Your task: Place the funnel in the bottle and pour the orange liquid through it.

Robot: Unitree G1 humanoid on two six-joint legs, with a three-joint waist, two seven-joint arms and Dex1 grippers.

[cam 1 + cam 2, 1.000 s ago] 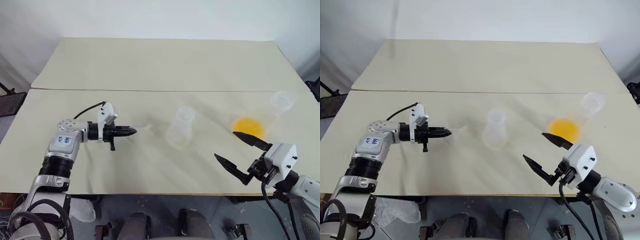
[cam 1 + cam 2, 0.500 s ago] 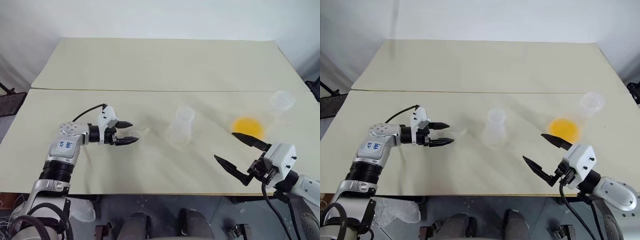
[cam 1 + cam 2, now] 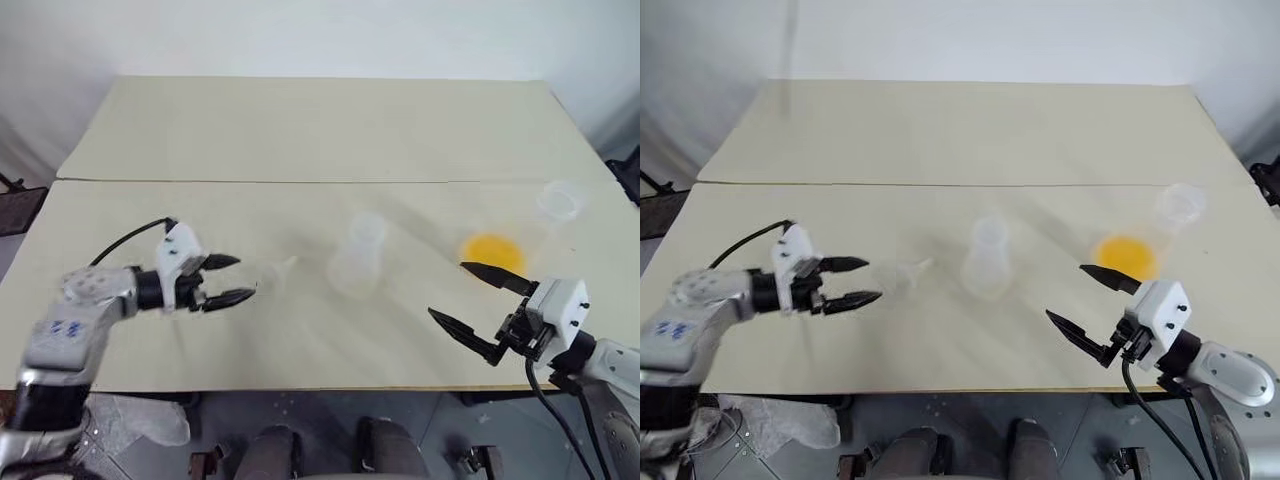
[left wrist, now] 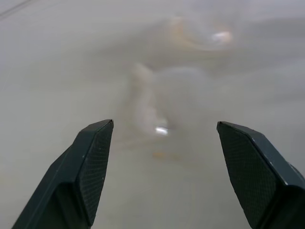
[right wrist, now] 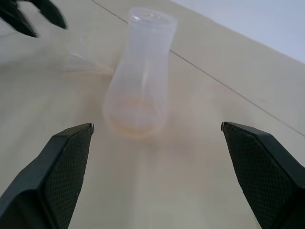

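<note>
The clear funnel (image 3: pixel 272 275) lies on its side on the cream table, just in front of my left gripper (image 3: pixel 243 278), which is open and apart from it. In the left wrist view the funnel (image 4: pixel 143 102) lies beyond the spread fingertips. The bottle (image 3: pixel 360 255), a small clear flask, stands upright at the table's middle, to the right of the funnel. The orange liquid (image 3: pixel 492 250) sits in a larger clear flask whose neck (image 3: pixel 560 200) is at the far right. My right gripper (image 3: pixel 447 289) is open near the front edge, empty, aimed at the bottle (image 5: pixel 140 71).
The table (image 3: pixel 300 130) is covered by two cream sheets meeting at a seam (image 3: pixel 250 181). The larger flask stands close to the table's right edge. My left gripper (image 5: pixel 33 14) shows in a corner of the right wrist view.
My left gripper went from shut to open and drew back to the left, away from the funnel, which stays lying on the table. The right arm has not moved.
</note>
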